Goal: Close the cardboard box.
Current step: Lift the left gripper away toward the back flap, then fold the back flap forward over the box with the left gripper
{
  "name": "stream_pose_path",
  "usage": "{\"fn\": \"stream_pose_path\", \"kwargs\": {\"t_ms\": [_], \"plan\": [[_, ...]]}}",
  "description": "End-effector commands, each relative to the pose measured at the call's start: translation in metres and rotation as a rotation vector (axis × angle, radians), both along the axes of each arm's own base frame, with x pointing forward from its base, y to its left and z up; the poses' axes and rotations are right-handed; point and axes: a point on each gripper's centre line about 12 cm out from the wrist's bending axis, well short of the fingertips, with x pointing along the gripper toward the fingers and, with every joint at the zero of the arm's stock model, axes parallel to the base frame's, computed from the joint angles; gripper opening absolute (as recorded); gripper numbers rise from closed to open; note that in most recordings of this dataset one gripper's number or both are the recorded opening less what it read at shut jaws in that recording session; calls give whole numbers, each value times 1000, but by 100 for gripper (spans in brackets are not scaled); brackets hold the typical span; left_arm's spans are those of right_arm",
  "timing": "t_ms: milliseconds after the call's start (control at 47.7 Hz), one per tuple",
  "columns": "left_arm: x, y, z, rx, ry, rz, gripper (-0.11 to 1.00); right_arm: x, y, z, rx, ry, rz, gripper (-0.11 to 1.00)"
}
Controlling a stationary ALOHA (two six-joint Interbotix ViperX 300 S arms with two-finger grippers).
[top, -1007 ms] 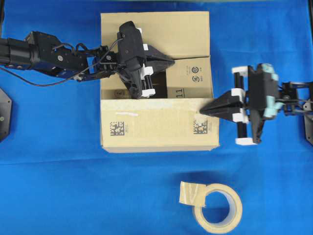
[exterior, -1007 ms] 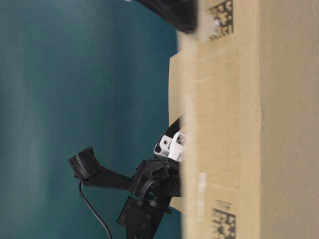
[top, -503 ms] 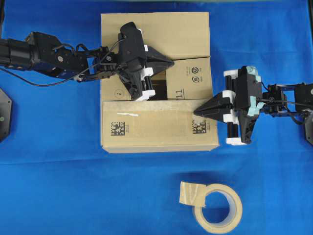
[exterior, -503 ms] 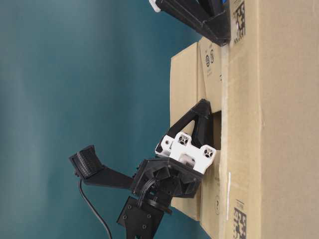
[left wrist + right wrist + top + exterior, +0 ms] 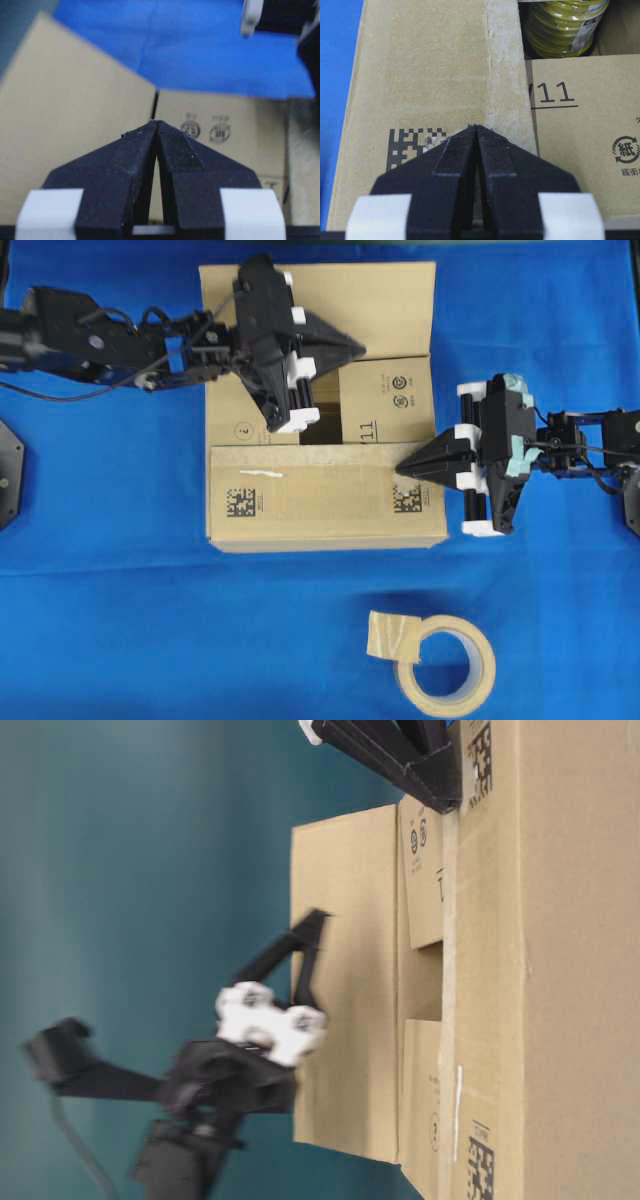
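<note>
Cardboard box (image 5: 320,400) mid-counter, far flap upright. My right end effector (image 5: 405,468), fingers pressed together, pins the near flap; I keep it there. My left end effector (image 5: 355,348), likewise pressed together and empty, should push the far flap down evenly. Since half a second ago, it has risen clear of the opening.

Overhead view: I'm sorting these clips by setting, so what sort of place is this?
Probably a lab tabletop set up for a packing exercise: a blue cloth covers the table, two robot arms work on a cardboard box, and a tape roll lies nearby.
</note>
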Motion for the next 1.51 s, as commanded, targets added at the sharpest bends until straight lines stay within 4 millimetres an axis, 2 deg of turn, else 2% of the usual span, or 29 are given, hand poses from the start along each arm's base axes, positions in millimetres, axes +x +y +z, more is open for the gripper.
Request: {"fn": "stream_pose_path", "kwargs": {"t_ms": [0, 168, 273, 420, 608, 755, 881, 1070, 1280, 1489], "plan": [[-6, 8, 45, 11, -65, 21, 0, 2, -1, 2, 4, -3, -4, 0], [-18, 41, 73, 6, -24, 100, 0, 2, -1, 3, 4, -8, -4, 0], [-24, 69, 80, 5, 32, 158, 0, 2, -1, 3, 2, -9, -5, 0], [-32, 113, 77, 21, 125, 237, 0, 2, -1, 3, -1, -9, -2, 0], [-32, 142, 61, -21, 242, 281, 0, 2, -1, 3, -5, -11, 0, 0], [-24, 144, 31, -81, 349, 273, 0, 3, -1, 4, -5, -14, 2, 0], [-19, 136, 19, -100, 401, 251, 0, 2, -1, 4, -7, -12, 2, 0], [-12, 124, 22, -90, 407, 217, 0, 3, -1, 5, -11, -15, 3, 0], [-5, 111, 35, -81, 411, 182, 0, 3, -1, 5, -11, -15, 3, 0], [4, 83, 46, -85, 447, 119, 0, 3, 0, 4, -11, -14, 5, 0]]}}
